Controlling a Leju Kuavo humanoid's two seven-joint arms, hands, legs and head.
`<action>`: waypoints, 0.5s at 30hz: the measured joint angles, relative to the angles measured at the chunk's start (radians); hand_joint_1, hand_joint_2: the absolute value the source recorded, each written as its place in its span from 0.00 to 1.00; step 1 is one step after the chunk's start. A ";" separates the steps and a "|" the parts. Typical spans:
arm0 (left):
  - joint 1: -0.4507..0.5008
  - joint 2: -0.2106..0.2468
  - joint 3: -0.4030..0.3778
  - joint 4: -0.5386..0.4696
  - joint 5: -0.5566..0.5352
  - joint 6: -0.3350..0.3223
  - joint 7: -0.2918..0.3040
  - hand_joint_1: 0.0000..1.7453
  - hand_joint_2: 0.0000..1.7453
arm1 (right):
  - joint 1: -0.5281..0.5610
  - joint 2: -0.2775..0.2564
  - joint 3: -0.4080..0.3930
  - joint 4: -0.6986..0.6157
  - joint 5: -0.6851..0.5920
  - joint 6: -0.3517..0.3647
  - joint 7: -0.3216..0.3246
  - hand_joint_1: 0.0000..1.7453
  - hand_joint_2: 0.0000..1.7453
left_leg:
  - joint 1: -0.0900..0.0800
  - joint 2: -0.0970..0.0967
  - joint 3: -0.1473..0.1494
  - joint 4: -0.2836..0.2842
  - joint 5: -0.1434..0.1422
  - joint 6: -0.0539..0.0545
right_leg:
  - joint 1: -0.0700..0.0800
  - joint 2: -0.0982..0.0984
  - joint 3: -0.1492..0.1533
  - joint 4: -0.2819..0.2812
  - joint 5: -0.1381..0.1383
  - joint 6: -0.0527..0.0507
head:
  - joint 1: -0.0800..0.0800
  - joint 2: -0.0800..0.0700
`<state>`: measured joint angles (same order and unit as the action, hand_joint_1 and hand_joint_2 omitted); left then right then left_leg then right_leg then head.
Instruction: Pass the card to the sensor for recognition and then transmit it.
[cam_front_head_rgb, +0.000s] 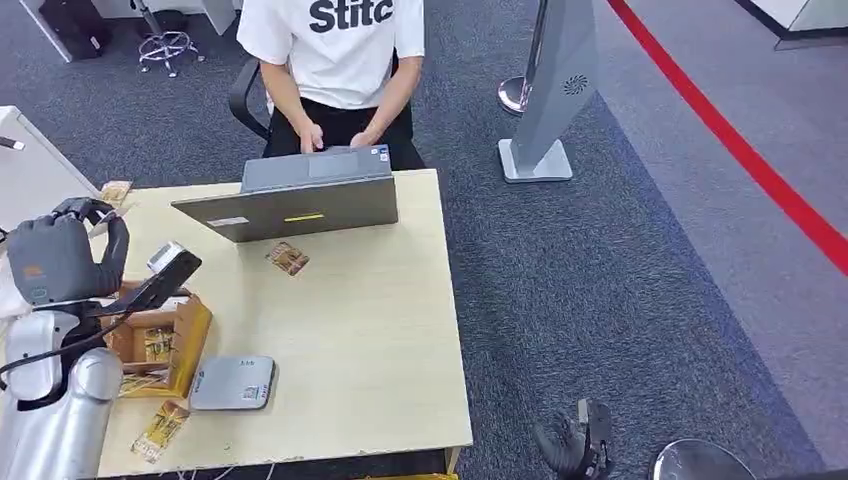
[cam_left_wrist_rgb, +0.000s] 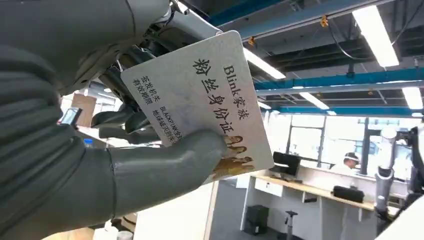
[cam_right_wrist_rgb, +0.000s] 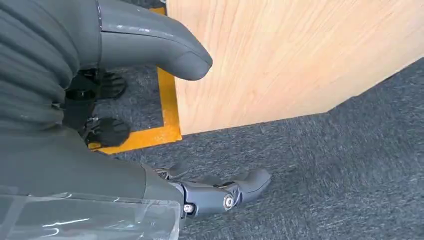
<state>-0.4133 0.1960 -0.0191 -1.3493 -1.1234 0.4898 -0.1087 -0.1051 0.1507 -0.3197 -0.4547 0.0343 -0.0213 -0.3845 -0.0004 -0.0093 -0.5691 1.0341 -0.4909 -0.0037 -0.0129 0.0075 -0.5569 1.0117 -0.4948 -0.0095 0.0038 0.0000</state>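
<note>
- The left arm (cam_front_head_rgb: 60, 400) is polished silver, rounded in segments, with a black cable looping along it.
- The left hand (cam_front_head_rgb: 55, 255) wears a grey ribbed cover bearing a small orange mark, perhaps a label; thumb (cam_left_wrist_rgb: 165, 165) thick, smooth grey.
- The right hand (cam_right_wrist_rgb: 150, 165) has darker fingers (cam_right_wrist_rgb: 240, 187) with a silver screw.

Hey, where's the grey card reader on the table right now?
In the head view the grey card reader lies flat near the table's front edge on the robot's left side, just right of the open cardboard box.
</note>
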 joint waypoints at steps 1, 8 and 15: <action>-0.004 0.004 0.000 0.006 -0.001 0.000 0.000 1.00 1.00 | 0.000 0.000 0.002 0.000 -0.001 -0.001 0.000 0.00 1.00 | 0.000 0.000 0.000 0.000 0.000 0.000 | 0.000 0.000 0.000 0.000 0.000 0.000 | 0.000 0.000; -0.008 0.033 0.000 0.033 -0.002 0.002 0.008 1.00 1.00 | 0.001 0.000 0.018 0.000 -0.013 -0.006 0.000 0.00 1.00 | 0.000 0.000 0.000 0.000 0.000 0.000 | 0.000 0.001 0.000 0.000 0.000 0.000 | 0.000 0.000; -0.006 0.044 0.000 0.037 -0.002 0.004 0.010 1.00 1.00 | 0.001 -0.001 0.024 0.000 -0.027 -0.010 0.000 0.00 1.00 | 0.000 0.000 0.000 0.000 0.000 0.000 | 0.000 0.001 0.000 0.000 0.000 0.000 | 0.000 0.000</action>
<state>-0.4196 0.2396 -0.0191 -1.3127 -1.1257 0.4940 -0.0992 -0.1039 0.1499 -0.2956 -0.4547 0.0076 -0.0309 -0.3845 -0.0003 -0.0091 -0.5694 1.0341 -0.4909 -0.0037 -0.0129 0.0080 -0.5572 1.0117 -0.4947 -0.0095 0.0038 -0.0004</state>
